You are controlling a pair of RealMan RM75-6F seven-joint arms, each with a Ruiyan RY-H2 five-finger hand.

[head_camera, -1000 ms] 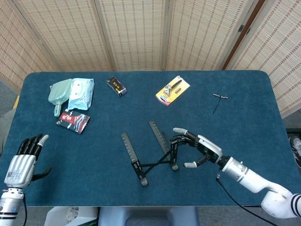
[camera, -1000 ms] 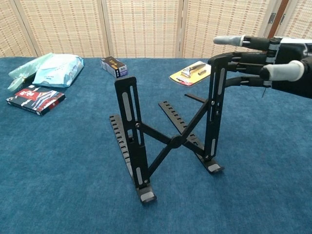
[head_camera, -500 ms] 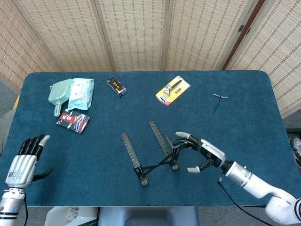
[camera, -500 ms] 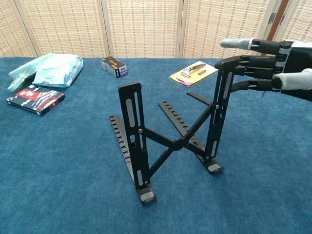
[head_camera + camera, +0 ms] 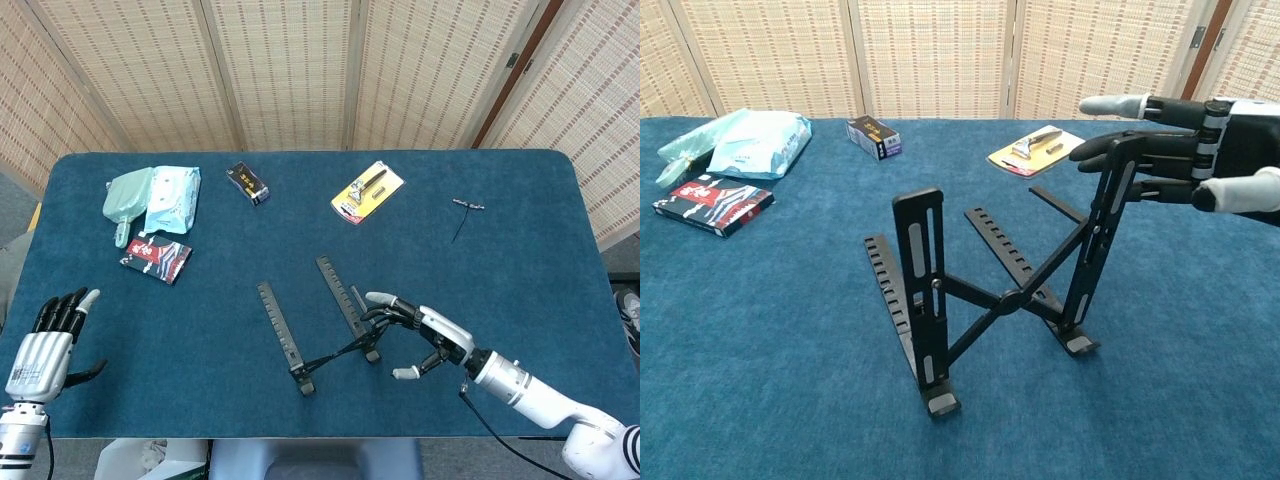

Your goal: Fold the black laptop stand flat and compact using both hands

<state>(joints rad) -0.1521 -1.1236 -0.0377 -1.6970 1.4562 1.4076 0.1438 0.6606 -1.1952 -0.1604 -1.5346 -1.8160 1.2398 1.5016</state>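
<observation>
Right hand (image 5: 1200, 150) at laptop stand (image 5: 990, 290) upright.
Fingers spread, touching its top at 3 o'clock for leverage; not grasping.

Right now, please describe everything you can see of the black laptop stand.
The black laptop stand looks like metal or hard plastic. It is unfolded: two notched base rails lie on the blue table, two slotted uprights rise from them, joined by crossed struts. The right hand is at the top of the right upright; its fingers are open, not grasping it.
</observation>
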